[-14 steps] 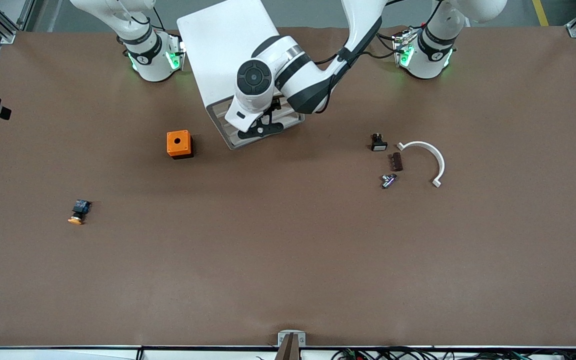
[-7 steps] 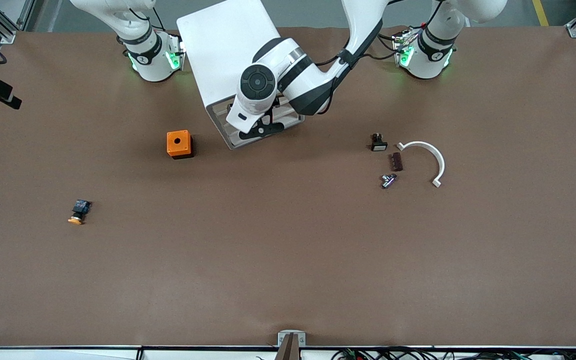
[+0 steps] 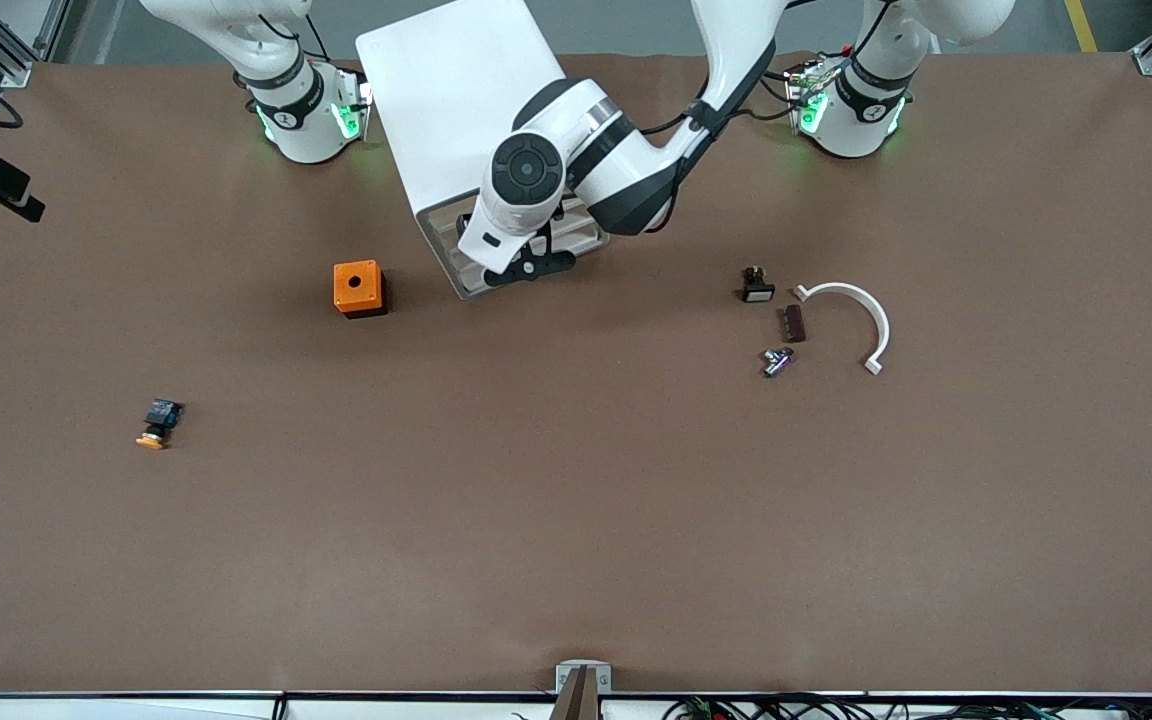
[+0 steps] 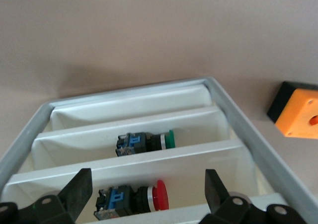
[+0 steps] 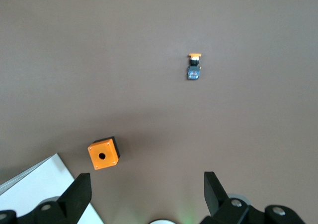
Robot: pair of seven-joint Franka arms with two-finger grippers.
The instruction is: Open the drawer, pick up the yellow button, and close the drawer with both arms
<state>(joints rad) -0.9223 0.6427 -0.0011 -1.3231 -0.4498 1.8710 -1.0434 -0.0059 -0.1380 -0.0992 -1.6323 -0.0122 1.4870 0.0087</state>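
The white cabinet (image 3: 456,90) stands between the arm bases, and its drawer (image 3: 458,278) is pulled open. My left gripper (image 3: 528,266) hovers open over the drawer. In the left wrist view the left gripper (image 4: 147,185) straddles a compartment of the drawer (image 4: 258,139) that holds a red-capped push-button (image 4: 131,199). A green-capped one (image 4: 144,142) lies in the compartment beside it. The button (image 3: 157,424), orange-yellow cap on a black and blue body, lies on the table toward the right arm's end. It also shows in the right wrist view (image 5: 194,66). My right gripper (image 5: 145,189) waits open and empty high over its base.
An orange cube with a hole (image 3: 358,288) sits beside the drawer and shows in both wrist views (image 4: 298,110) (image 5: 103,154). Toward the left arm's end lie a black part with a white face (image 3: 757,287), a brown part (image 3: 792,323), a metal part (image 3: 777,361) and a white curved piece (image 3: 869,302).
My left arm's wrist and gripper have shifted slightly over the open drawer toward the left arm's end. The drawer and the button have not moved.
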